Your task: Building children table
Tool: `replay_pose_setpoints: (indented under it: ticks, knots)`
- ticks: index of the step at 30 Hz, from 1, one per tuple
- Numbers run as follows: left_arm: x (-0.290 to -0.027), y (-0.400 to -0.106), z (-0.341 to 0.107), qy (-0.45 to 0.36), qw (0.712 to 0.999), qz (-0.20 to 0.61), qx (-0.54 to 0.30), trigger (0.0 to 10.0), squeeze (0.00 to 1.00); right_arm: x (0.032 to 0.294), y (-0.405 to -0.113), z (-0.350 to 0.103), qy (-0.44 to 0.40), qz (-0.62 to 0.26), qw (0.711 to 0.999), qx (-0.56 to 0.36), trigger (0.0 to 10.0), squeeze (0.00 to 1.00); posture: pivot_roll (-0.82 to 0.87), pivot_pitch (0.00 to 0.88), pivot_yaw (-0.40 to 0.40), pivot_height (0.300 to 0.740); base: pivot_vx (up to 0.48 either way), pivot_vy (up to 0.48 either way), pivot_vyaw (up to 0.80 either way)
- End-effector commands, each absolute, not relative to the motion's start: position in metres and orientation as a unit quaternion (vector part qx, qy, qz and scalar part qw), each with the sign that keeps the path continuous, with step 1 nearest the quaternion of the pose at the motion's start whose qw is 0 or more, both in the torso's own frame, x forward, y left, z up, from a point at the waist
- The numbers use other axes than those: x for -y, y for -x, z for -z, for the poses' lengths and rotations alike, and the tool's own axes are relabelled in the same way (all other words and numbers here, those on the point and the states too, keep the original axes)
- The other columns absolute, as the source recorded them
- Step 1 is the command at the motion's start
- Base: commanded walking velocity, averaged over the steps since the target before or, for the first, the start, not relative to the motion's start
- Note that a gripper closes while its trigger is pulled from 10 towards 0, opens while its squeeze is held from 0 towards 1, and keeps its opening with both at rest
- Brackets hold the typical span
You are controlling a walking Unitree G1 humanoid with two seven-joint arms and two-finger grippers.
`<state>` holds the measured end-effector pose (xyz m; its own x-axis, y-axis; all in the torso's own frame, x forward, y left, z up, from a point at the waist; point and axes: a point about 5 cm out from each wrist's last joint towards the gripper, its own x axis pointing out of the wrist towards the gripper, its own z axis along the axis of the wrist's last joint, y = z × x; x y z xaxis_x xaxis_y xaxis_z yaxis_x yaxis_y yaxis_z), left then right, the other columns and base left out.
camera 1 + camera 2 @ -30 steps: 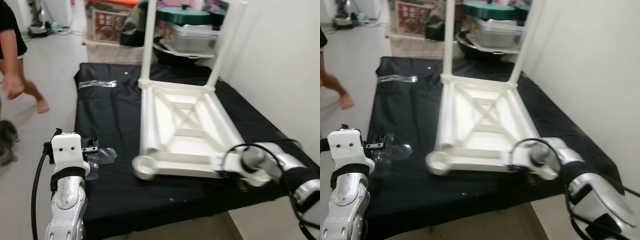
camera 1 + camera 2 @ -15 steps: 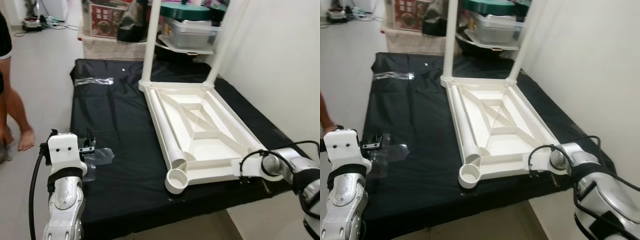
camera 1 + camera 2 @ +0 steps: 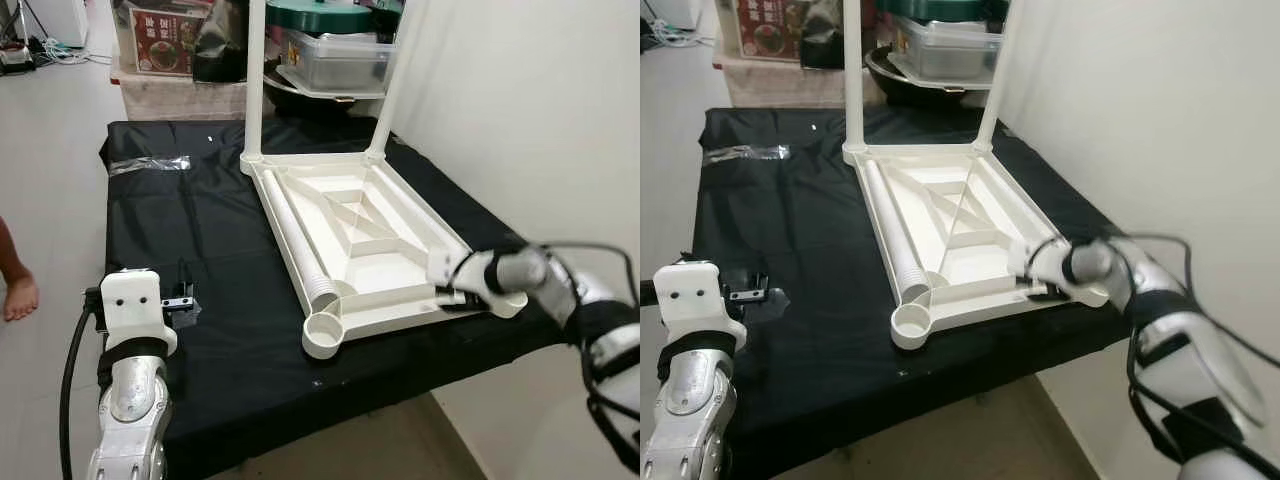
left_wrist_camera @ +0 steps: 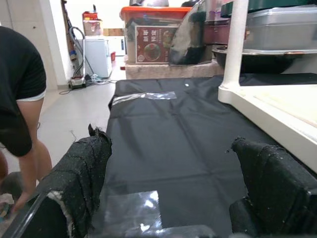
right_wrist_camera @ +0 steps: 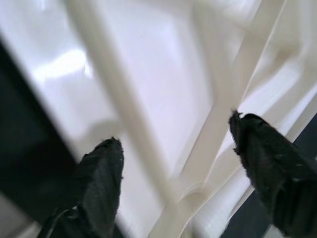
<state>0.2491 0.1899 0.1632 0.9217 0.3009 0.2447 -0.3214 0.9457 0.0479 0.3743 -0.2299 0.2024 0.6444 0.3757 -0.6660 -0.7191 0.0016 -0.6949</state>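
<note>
Right gripper (image 5: 173, 163) spread open over table frame (image 3: 370, 235), now raised from its corner, left gripper (image 4: 173, 198) open, idle.

The tabletop (image 3: 355, 240) lies upside down on the cloth (image 3: 200, 250), toward its right half. Two legs (image 3: 253, 80) stand upright at its far corners; a loose leg (image 3: 295, 245) lies inside along its left rim, ending just behind the near-left corner socket (image 3: 324, 336). The right gripper (image 5: 178, 163) sits at the tabletop's near-right corner, the ribs below its spread fingers. The left gripper (image 4: 171, 198) hovers over the cloth's near-left area, well apart from the tabletop, above a plastic sheet (image 4: 131, 210). Tape (image 3: 148, 164) lies on the cloth's far-left part. Boxes and containers (image 3: 330, 50) stand behind the cloth. A person's foot (image 3: 12, 290) is on the floor (image 3: 50, 180) to the left.
</note>
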Motion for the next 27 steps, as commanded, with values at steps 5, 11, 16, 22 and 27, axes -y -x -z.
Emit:
replay_pose_setpoints:
  ticks: [5,11,16,22,27]
  knots:
    - [-0.191,-0.248,-0.164,-0.052,0.979,-0.155,0.12,10.0,0.0,0.201,-0.38,-0.225,0.474,-0.398,0.784,-0.047,10.0,1.0,0.1,0.0,-0.146,0.74,0.0,0.0,0.0]
    - [-0.193,-0.248,-0.164,-0.055,0.979,-0.154,0.121,10.0,0.0,0.158,-0.39,-0.243,0.332,-0.323,0.88,0.108,10.0,0.0,0.11,0.0,-0.148,0.74,0.0,0.0,0.0]
    - [-0.195,-0.248,-0.164,-0.063,0.98,-0.149,0.119,10.0,0.0,0.098,-0.376,-0.222,0.132,-0.31,0.93,0.146,10.0,0.0,0.12,0.0,-0.139,0.74,0.0,-0.192,0.0]
    - [-0.195,-0.248,-0.164,-0.065,0.98,-0.146,0.117,10.0,0.0,0.057,-0.354,-0.201,0.055,-0.34,0.93,0.127,10.0,0.0,0.13,0.0,-0.145,0.74,0.0,-0.48,0.0]
    - [-0.194,-0.248,-0.164,-0.064,0.98,-0.145,0.117,10.0,0.0,0.049,-0.346,-0.194,0.038,-0.349,0.93,0.111,10.0,0.0,0.12,0.0,-0.146,0.74,0.0,-0.48,0.0]
